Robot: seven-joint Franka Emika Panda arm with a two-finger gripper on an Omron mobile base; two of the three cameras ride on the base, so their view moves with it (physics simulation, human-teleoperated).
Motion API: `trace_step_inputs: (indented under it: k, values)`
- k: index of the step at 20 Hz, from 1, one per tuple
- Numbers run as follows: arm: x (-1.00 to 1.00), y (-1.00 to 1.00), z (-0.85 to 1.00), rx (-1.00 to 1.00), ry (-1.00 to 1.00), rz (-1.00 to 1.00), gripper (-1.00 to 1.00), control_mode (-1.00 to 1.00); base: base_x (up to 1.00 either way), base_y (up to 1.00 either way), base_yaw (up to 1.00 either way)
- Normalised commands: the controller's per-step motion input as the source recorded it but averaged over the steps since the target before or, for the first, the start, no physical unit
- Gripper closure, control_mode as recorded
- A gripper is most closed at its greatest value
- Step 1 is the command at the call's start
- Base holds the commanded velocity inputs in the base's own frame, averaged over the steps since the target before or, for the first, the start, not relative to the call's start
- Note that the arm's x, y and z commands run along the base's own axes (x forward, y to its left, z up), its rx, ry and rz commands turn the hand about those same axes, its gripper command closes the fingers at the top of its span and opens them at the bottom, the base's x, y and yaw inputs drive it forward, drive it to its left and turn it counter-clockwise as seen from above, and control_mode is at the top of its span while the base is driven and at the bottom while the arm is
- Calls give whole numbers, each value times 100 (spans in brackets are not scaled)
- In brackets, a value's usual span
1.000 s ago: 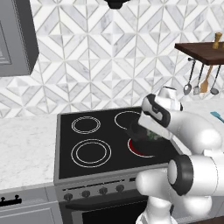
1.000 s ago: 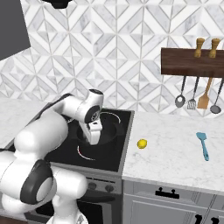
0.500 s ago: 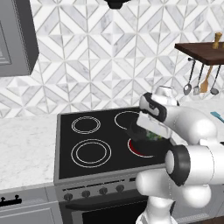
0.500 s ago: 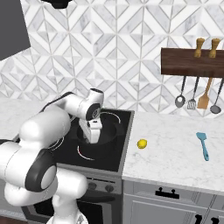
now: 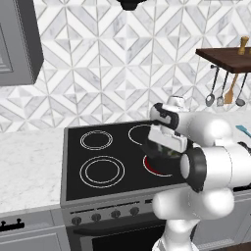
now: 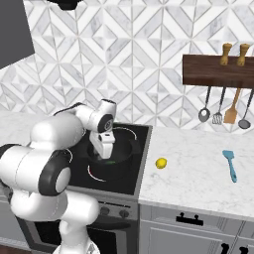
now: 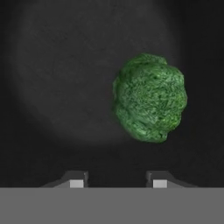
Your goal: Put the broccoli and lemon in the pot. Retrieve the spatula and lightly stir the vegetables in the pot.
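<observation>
Now gripper (image 7: 118, 179) fingers parted, released; broccoli (image 7: 150, 97) apparently lying loose in pot (image 7: 52, 65); no legible writing.

Claw (image 6: 105, 155) over pot (image 6: 119, 163); lemon (image 6: 160, 163), spatula (image 6: 229, 164) on counter (image 6: 193, 173).

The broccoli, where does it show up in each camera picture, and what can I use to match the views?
Left base view: partly visible as green patches in the pot, just below the gripper.
Right base view: the broccoli is a green speck inside the pot, just below the gripper.
Hand view: large, right of centre, lying on the pot's dark floor, above the finger tips.
Shared landmark: the black pot on the stove's front right burner.
</observation>
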Motion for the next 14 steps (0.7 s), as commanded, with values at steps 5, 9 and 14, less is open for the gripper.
trace_step_inputs:
  k: [5,9,14]
  values:
    - [-3,0,-2,0,0,3,-100,-100,0,0,0]
    - [-40,0,37,0,0,2,-100,-100,0,0,0]
    - [-74,-18,44,0,-10,6,-100,-100,0,0,0]
